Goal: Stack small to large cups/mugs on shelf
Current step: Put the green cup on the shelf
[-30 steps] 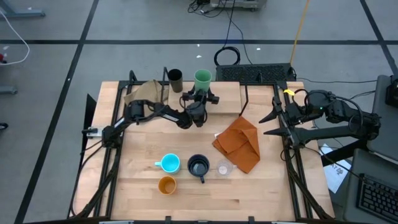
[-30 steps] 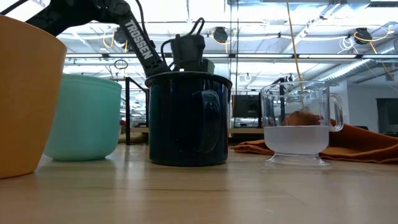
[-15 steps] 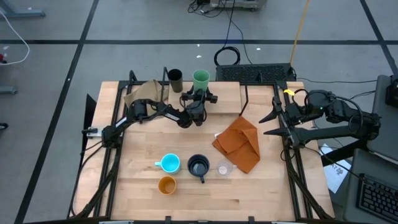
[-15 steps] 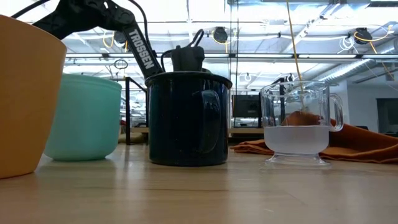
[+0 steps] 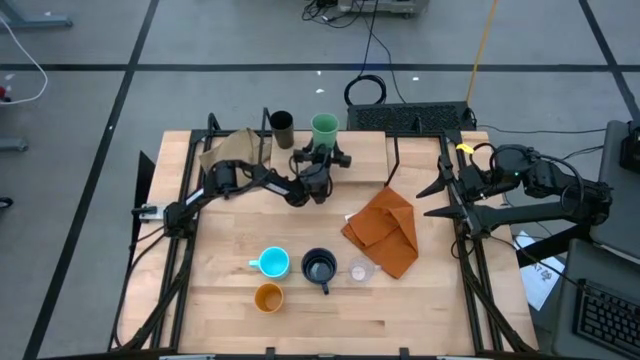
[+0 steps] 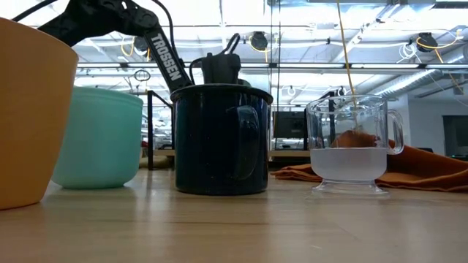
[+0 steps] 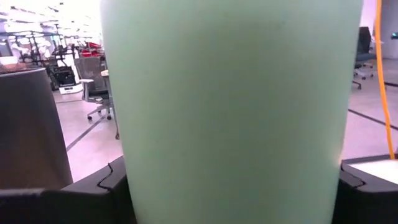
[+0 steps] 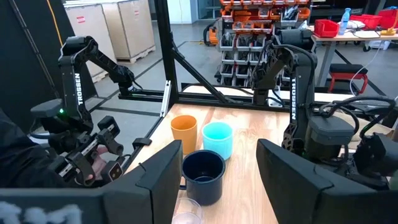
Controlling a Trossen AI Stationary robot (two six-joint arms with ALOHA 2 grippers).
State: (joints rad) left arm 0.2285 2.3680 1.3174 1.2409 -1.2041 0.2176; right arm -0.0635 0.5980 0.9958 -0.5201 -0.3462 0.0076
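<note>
A: Left gripper (image 5: 322, 152)?
B: At the shelf (image 5: 365, 150), fingers clamped round the green cup (image 5: 324, 127), a smooth matte tapered wall. Brown cup (image 5: 282, 124) is beside it.
A: Right gripper (image 5: 441, 190)?
B: Parked at the table's right edge, fingers apart, holding nothing.
A: Rest?
B: Glossy navy mug (image 6: 219, 139), rounded light blue mug (image 6: 97, 136), orange cup (image 6: 33, 113), clear cup (image 6: 355, 145) near the front. Rumpled orange cloth (image 5: 385, 230).

The high view looks down at a slant on the whole surface (image 5: 300, 310). The low view sits level, close in front of the navy mug (image 6: 221, 139). The left wrist view presses against the green cup (image 7: 230, 106). The right wrist view faces across, sharing the navy mug.
</note>
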